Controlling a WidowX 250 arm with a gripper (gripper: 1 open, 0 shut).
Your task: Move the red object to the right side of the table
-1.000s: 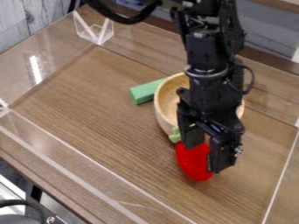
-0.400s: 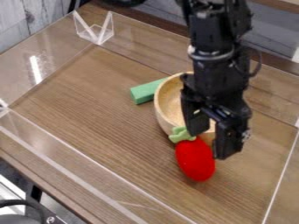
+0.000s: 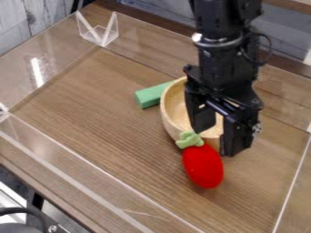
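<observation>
Right now your gripper (image 3: 223,135) hangs above the bench (image 3: 97,109) with its jaws spread wide and nothing between them. It points steeply down, and its black fingers (image 3: 239,138) sit in front of the wooden bowl (image 3: 174,106), hiding much of the bowl's near rim from this view.

You can see the red object (image 3: 203,167) lying on the bench just below and slightly to the picture's left of the fingertips, clear of them, with a visible gap between the toy and the jaws. Its green leafy stem (image 3: 187,140) points up and away from the camera, toward the bowl, and seems to reach the bowl's outer wall, though you cannot tell from this angle whether the two actually touch.

Look to the left side of the bowl and you will find the flat green block (image 3: 153,94), lying on the wood beside the rim.

Your red object rests in the right half of the bench as the camera shows it, near the front edge, with the clear acrylic wall (image 3: 286,198) on the right a little way off.
</observation>
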